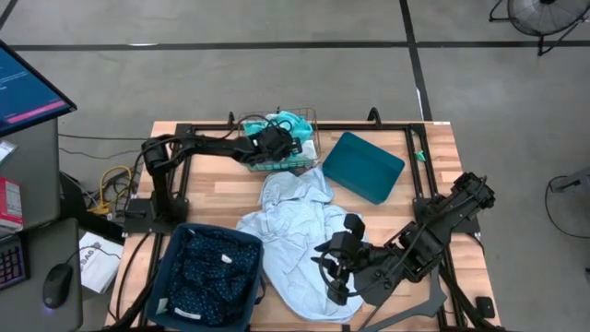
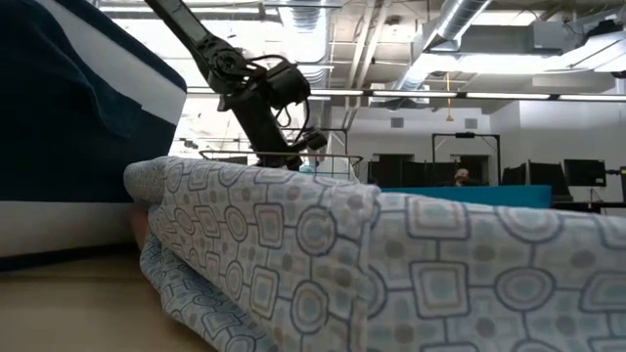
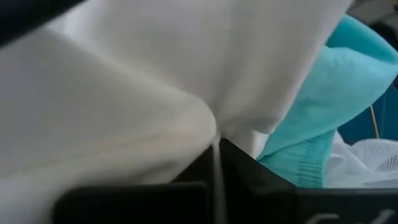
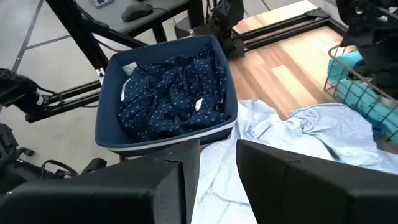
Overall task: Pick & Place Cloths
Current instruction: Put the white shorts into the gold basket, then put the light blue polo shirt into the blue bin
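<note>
The left gripper [image 1: 274, 141], in the wire basket [image 1: 309, 159], seems closed on a white cloth [image 3: 155, 81]; right gripper [image 1: 334, 267] part-open over the pale blue cloth [image 1: 290, 221].

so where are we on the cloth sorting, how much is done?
Done: the navy dotted cloth lies in the dark bin. In hand: the left gripper is shut on the white cloth inside the wire basket; the right gripper hangs open over the pale blue cloth spread on the table. Left: that cloth and the turquoise cloth in the basket.

No text or label is legible anywhere (monitor [image 1: 28, 88] lettering too small).
</note>
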`<action>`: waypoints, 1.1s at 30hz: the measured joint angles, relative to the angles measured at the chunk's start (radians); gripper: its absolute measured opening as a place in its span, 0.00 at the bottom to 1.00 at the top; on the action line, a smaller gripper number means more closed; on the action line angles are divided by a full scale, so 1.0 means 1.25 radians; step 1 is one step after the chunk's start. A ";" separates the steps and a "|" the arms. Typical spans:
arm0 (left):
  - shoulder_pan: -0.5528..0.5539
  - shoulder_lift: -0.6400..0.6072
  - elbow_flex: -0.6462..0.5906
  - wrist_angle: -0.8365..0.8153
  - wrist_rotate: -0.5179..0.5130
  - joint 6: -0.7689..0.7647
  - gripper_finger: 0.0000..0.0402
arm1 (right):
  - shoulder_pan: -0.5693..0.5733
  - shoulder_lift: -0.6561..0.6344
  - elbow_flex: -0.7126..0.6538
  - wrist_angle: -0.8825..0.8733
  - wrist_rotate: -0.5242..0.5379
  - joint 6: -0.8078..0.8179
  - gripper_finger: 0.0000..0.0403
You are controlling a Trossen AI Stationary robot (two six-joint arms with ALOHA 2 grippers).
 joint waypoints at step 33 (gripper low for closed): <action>-0.087 -0.360 -0.002 0.072 0.090 0.559 0.62 | 0.004 0.000 0.000 0.032 0.002 -0.006 0.25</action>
